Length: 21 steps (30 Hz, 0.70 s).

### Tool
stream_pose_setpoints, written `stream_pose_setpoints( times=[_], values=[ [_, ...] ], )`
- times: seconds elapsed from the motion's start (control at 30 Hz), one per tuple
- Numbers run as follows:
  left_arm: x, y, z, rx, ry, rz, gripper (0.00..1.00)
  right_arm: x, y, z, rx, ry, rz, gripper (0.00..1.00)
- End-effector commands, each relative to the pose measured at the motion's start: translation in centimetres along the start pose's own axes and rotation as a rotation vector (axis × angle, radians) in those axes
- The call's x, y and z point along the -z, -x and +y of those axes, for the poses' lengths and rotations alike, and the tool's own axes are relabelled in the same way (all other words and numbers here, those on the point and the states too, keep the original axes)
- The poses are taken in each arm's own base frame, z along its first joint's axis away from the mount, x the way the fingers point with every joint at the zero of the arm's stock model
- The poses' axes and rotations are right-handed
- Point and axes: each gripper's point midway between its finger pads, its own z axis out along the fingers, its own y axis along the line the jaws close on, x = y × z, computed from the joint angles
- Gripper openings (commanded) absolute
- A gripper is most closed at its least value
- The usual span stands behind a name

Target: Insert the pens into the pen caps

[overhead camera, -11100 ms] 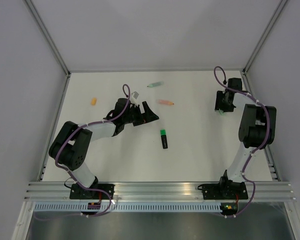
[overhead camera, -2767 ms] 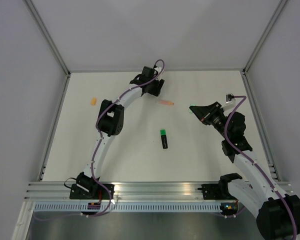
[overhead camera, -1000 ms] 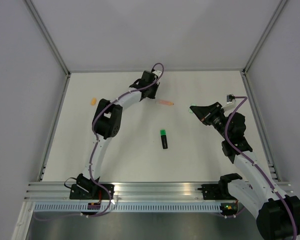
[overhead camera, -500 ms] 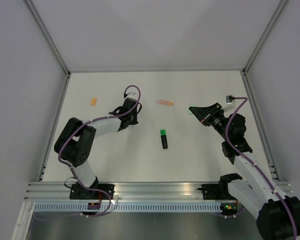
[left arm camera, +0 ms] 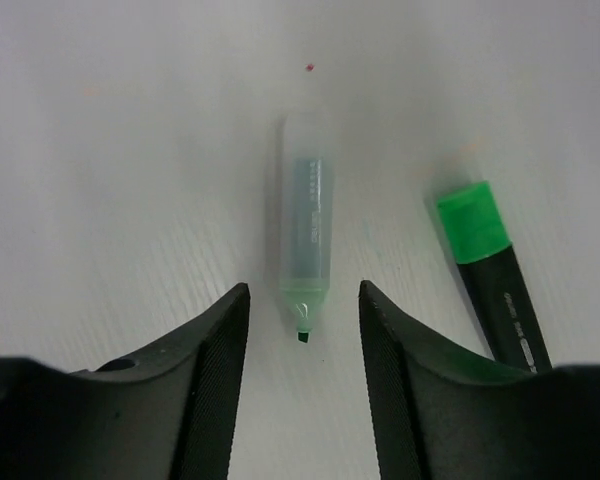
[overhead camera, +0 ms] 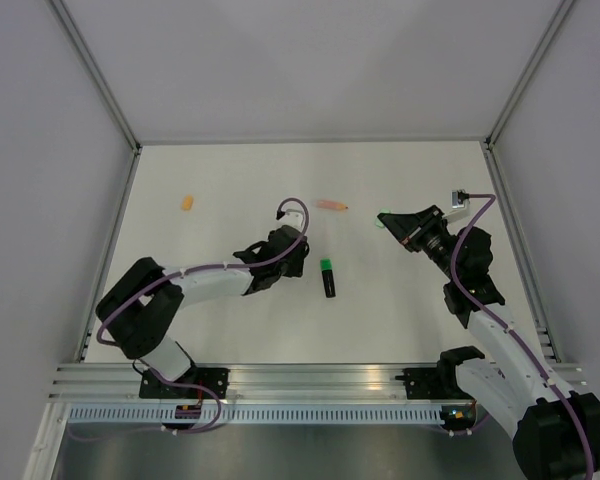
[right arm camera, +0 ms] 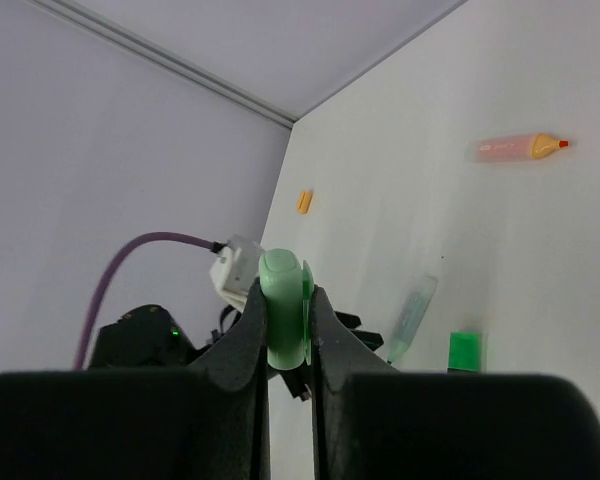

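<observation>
Left arm stretches low to mid-frame, left gripper [left arm camera: 302, 300] part-open astride the tip of a pale mint green plastic marker [left arm camera: 307, 225], not touching it. The right gripper [overhead camera: 390, 219], raised centre-right, pinches a tiny mint green plastic cap [right arm camera: 284, 305].

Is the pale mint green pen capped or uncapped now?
Uncapped. The mint pen lies flat on the table with its tip bare; the mint cap is pinched in the right hand.

a robotics lab test cell: a white table [overhead camera: 410, 310] boxed in by plain grey panels [overhead camera: 310, 60] on aluminium posts [overhead camera: 92, 72] beyond and either side of the left gripper [left arm camera: 302, 295]; behind it, an aluminium rail [overhead camera: 320, 376] carries two cabled arms [overhead camera: 210, 280] and a slotted cable duct [overhead camera: 310, 413].
</observation>
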Motion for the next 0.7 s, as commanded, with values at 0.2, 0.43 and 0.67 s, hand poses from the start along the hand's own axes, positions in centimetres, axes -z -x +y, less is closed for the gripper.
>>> stream_pose_setpoints(
  times=[0.2, 0.43, 0.67],
  values=[
    [5.6, 13.4, -2.3, -0.644, -0.283, -0.262, 0.66, 0.7, 1.4, 2.3, 0.061, 0.048, -0.04, 0.0],
    [4.1, 15.4, -0.7, -0.3, -0.346, -0.03, 0.66, 1.8, 2.7, 3.4, 0.111, 0.034, -0.088, 0.0],
    [1.3, 11.1, -2.9, -0.383, -0.519, 0.066, 0.51, 1.7, 2.8, 2.8, 0.112, 0.012, -0.099, 0.0]
  ],
)
